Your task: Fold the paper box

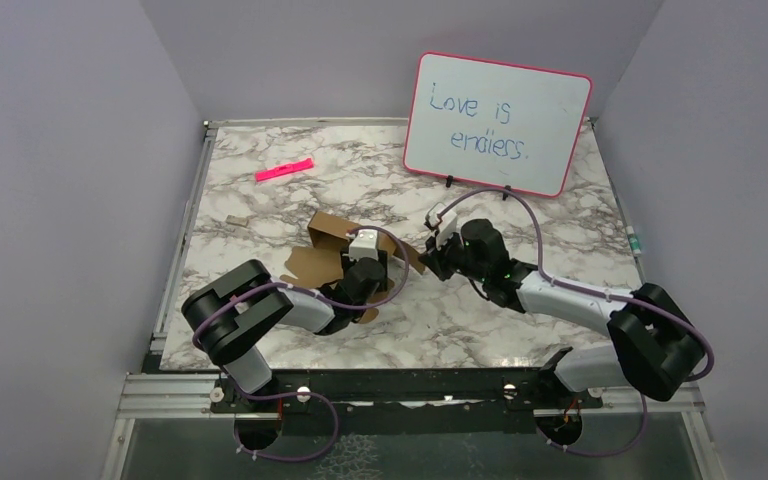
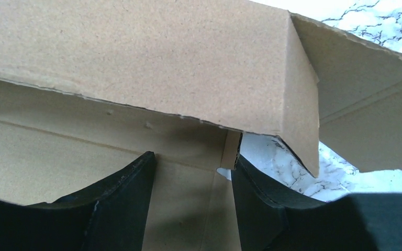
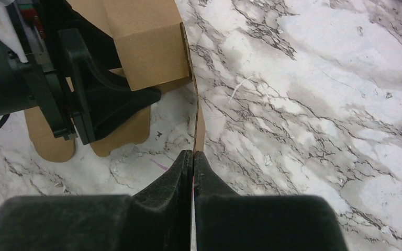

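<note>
The paper box [image 1: 322,245] is brown creased cardboard, partly folded, lying mid-table with one wall raised [image 2: 152,57]. My left gripper [image 1: 385,272] reaches in under that raised wall. Its fingers stand apart over a flat panel [image 2: 57,151], and a cardboard edge touches the right fingertip [image 2: 241,167]. Nothing lies between them, so the left gripper [image 2: 193,157] is open. My right gripper [image 1: 428,256] is at the box's right side. There the right gripper [image 3: 193,152] is shut on a thin flap [image 3: 199,123] seen edge-on. The box wall [image 3: 149,44] and the left gripper's fingers [image 3: 115,102] show beyond it.
A pink-rimmed whiteboard [image 1: 498,122] with writing stands at the back right. A slim pink marker [image 1: 284,169] lies at the back left. A small object [image 1: 635,240] sits at the table's right edge. Grey walls close in on both sides.
</note>
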Robot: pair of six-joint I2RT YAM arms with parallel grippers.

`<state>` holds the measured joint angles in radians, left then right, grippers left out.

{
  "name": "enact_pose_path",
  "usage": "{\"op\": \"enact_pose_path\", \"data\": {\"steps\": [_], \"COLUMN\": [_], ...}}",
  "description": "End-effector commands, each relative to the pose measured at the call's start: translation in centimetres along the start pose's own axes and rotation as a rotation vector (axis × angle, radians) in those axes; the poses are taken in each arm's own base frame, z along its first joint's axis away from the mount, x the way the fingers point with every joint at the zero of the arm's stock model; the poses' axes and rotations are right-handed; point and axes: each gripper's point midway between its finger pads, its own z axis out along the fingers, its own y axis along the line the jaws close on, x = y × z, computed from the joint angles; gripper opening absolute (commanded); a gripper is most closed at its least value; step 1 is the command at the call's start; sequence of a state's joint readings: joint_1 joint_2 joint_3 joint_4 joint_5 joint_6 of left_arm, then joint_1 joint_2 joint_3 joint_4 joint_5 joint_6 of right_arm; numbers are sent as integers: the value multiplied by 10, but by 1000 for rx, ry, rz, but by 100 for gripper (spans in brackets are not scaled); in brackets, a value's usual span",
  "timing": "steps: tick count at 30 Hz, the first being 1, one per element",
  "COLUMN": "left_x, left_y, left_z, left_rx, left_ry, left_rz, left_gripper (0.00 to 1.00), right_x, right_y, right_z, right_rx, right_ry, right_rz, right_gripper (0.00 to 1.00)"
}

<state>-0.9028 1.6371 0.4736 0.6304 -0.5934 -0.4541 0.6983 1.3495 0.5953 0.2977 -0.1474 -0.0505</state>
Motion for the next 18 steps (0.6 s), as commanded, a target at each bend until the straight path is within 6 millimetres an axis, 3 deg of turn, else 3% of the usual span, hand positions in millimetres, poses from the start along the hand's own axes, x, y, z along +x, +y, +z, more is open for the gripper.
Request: {"op": "enact_pose_path", "data": {"steps": [1,13,18], "left_x": [11,23,26], "left_y": [3,3,3], "left_z": [1,1,1], "left_rx": [5,43,50], "left_ry": [24,59,67], "left_rz": [-57,-110,-114], "left_gripper": [55,53,53], "right_x": [-18,-36,-41], "right_y": [17,57,61], "right_z": [-7,2,5], "right_rx": [-93,-318,-342], "right_ry": [-59,-127,-138], "right_rz": [7,141,154], "right_gripper": [8,14,27]}}
